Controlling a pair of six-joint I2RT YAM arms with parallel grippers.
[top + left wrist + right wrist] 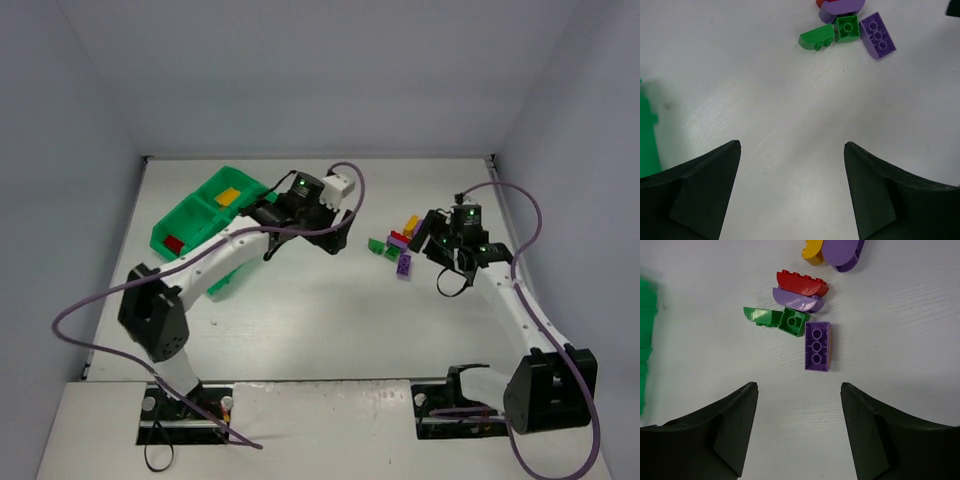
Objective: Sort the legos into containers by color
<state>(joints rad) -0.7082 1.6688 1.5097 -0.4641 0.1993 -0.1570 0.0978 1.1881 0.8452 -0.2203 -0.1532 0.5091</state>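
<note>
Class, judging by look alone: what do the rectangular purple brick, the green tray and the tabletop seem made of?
The purple brick: hard moulded plastic, smooth with a slight sheen, crisp edges and round tubes. The green tray: probably plastic too, uniform bright colour, thin walls. The tabletop: white, matte, faint grain lines; perhaps painted wood or laminate.

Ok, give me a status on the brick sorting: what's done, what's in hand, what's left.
Done: one yellow brick and one red brick lie in separate compartments of the green tray. In hand: nothing; the left gripper and right gripper are both open and empty, the right one facing the pile. Left: red, purple, green and yellow bricks lie loose on the table.
</note>
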